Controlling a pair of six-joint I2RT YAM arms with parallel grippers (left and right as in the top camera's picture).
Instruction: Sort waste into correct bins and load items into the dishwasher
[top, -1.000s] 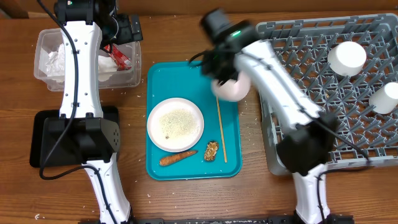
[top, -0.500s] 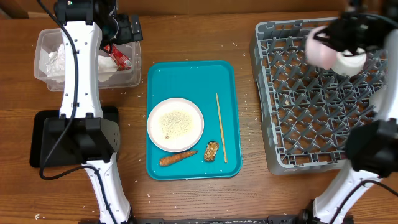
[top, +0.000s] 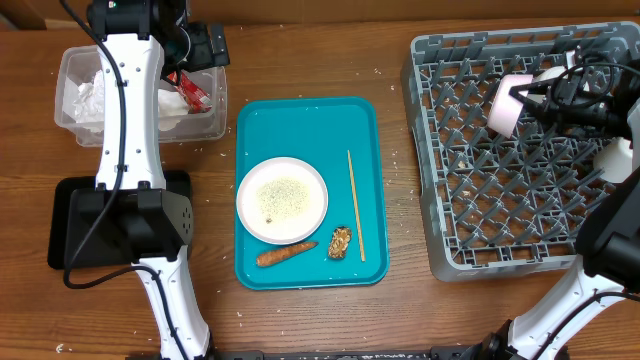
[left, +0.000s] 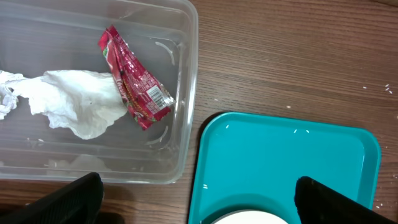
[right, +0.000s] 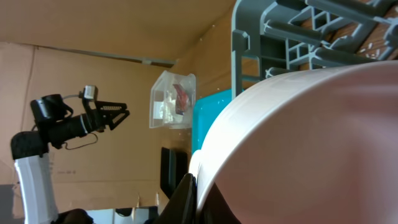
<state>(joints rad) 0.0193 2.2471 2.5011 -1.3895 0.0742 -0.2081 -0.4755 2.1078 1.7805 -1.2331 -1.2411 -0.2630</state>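
Overhead, the right gripper (top: 538, 96) hangs over the far side of the dish rack (top: 470, 220), fingers pinched on the rim of the pink bowl (top: 505, 103), which is tipped on its side. On so thin a hold the bowl could slip, land askew across the pegs, or knock the white cup (top: 615, 158) nearby. Well left of the rack, the left gripper (top: 207, 45) hovers spread wide, empty.

A robotics lab is posing as a kitchen: cardboard panels (right: 106, 174) are standing behind a wooden surface (top: 300, 60), with robot arms (top: 130, 100) reaching over it beside a grey dish rack (top: 500, 200).
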